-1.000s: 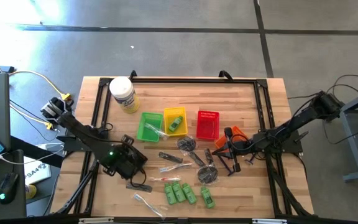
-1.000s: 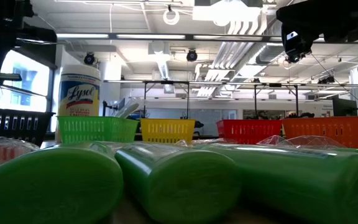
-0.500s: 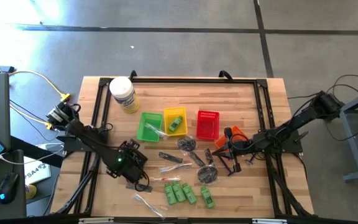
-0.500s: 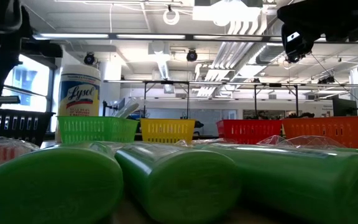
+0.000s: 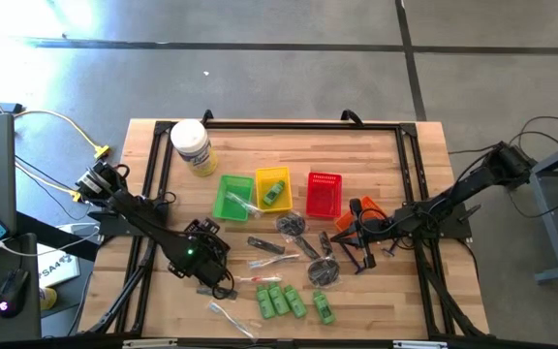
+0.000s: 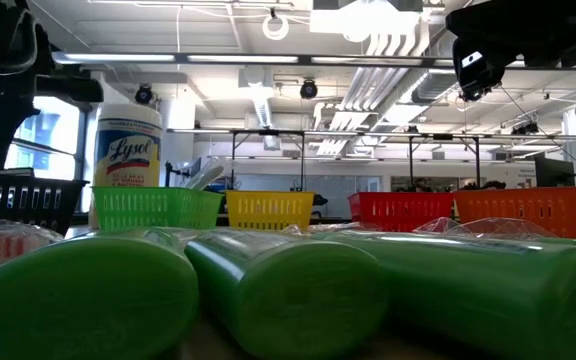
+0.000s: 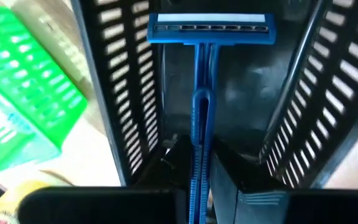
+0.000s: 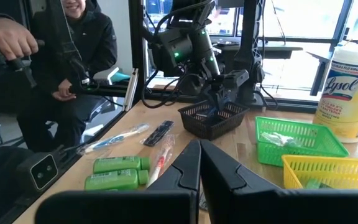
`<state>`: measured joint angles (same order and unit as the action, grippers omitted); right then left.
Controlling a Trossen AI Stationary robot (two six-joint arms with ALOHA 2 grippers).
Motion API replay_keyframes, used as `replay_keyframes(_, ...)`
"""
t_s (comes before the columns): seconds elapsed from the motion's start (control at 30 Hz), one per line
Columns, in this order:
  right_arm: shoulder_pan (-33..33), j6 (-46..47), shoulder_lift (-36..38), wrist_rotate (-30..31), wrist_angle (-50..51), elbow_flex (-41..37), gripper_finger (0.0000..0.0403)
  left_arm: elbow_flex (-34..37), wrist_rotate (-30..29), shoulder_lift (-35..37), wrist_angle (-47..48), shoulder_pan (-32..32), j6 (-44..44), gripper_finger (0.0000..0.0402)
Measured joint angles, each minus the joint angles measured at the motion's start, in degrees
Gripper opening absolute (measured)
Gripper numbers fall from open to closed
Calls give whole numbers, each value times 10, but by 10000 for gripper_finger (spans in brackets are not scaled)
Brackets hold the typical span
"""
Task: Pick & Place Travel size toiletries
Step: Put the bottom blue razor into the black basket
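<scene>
Wooden boards make up the surface [image 5: 395, 160], and on it the travel size toiletries [image 5: 294, 301] lie scattered near the front edge: green tubes [image 8: 120, 164] side by side, clear-wrapped sticks and dark flat pieces between them and the baskets. One of them, a blue razor [image 7: 202, 99], is pinched by its handle in the left gripper [image 7: 199, 163], its head hanging inside the black basket [image 8: 212, 118] with the slotted walls on both sides. That basket sits at the front left of the surface, just beside a wrapped toothbrush [image 8: 117, 138]. Farther back stand the green basket [image 5: 232, 197], the yellow basket [image 5: 272, 189] and the red basket [image 5: 324, 194] in a row, with the orange basket [image 5: 358, 214] near the right gripper [image 8: 199, 159], whose jaws are pressed together on nothing, high over the right side. A white Lysol jar [image 5: 192, 146] stands at the back left. Beyond the surface a person in a dark jacket [image 8: 73, 50] sits.
</scene>
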<state>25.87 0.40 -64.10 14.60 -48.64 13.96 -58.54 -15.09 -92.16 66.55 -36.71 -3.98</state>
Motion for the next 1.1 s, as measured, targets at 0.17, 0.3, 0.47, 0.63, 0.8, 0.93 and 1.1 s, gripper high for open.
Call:
replay_keyframes(0.17, 0, 6, 0, 0, 0, 0, 2, 25, 10, 0, -12, 13, 8, 23)
replay_keyframes(0.3, 0, 11, 0, 0, 0, 0, 2, 31, 10, 0, -22, 27, 8, 23)
replay_keyframes(0.47, 0, 11, 0, -1, 0, 0, 2, 31, 37, 0, -21, 42, 30, 23)
replay_keyframes(0.63, 0, 10, 0, -1, 0, 0, 2, 31, 58, 0, -25, 50, 52, 23)
replay_keyframes(0.8, 0, 10, 0, -1, 0, 0, 2, 31, 64, 0, -25, 54, 47, 51)
replay_keyframes(0.93, 0, 10, 0, -2, 0, 0, 2, 31, 71, 0, -23, 54, 41, 61)
replay_keyframes(1.1, 0, 10, 0, -2, 0, 0, 2, 31, 79, 0, -21, 54, 37, 64)
